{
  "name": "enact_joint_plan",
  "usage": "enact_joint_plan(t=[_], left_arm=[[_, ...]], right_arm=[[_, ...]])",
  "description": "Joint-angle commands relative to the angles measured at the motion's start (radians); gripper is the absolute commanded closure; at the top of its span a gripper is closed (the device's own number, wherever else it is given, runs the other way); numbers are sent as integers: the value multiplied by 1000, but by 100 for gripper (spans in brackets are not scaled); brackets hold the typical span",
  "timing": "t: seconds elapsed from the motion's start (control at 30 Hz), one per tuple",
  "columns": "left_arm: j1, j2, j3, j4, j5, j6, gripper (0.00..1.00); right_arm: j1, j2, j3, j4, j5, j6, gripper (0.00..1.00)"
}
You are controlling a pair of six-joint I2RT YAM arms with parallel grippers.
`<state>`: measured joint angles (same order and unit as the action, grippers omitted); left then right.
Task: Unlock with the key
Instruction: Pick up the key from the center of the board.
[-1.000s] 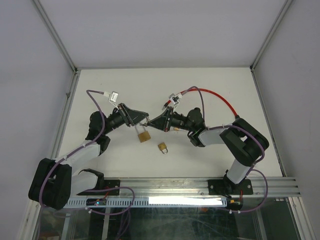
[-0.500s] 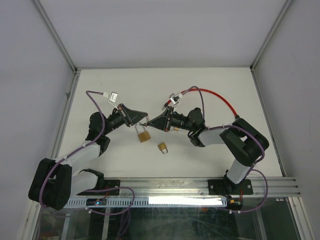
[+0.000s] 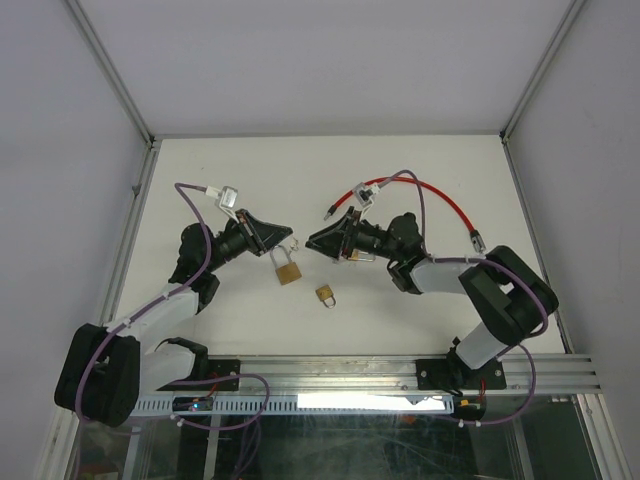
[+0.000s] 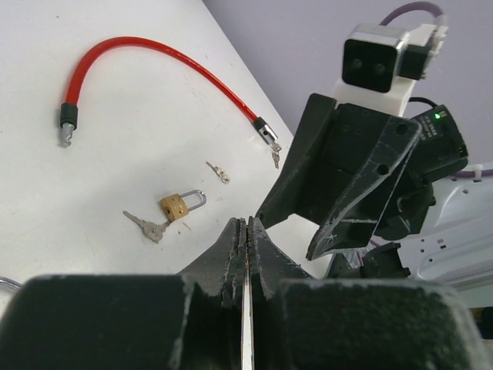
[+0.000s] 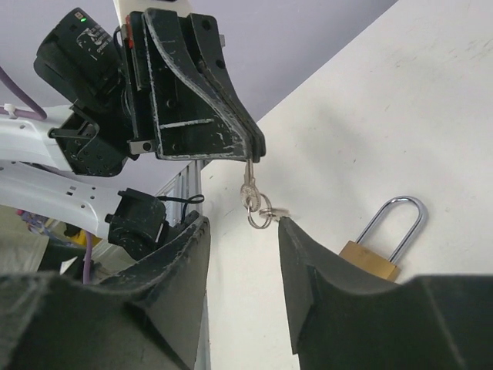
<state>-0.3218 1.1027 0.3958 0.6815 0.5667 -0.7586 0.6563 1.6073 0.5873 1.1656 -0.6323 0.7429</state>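
My left gripper [image 5: 250, 154] pinches the thin silver key [image 5: 248, 183] (light, slick); with the spread right gripper [image 5: 243, 223] I'd take a key from the left one.

1. The left gripper [image 4: 245, 231] has its jaws pinched on a thin key [image 4: 246, 331].
2. The right gripper [image 4: 286, 237] sits just beyond, jaws apart.
3. A red cable [image 4: 166, 46], a padlock [image 4: 179, 206] and loose keys [image 4: 146, 226] lie on the tabletop [image 4: 131, 154].
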Motion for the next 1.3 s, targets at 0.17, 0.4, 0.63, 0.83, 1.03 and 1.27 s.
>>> enact_joint_plan(t=[0.17,0.4,0.63,0.83,1.03,1.27], left_arm=[[-19,-46,26,2,-49,-1,100],[-56,-48,54,-132,-153,-64,100],[-167,-33,194,-452,-418,-97,100],[-252,-50,250,-577,-651,-107,100],[-317,-64,279,-639,-832,-111,100],[-391,-70,315,-698,-975,-96,100]], right_arm=[[48,-167,29,-258,95,-343,54],[84,-216,4,-294,195,-535,45],[244,-211,-79,-157,484,-873,43],[367,-122,-136,105,685,-1157,43],[493,24,-130,351,903,-1407,47],[528,150,-68,464,993,-1500,55]])
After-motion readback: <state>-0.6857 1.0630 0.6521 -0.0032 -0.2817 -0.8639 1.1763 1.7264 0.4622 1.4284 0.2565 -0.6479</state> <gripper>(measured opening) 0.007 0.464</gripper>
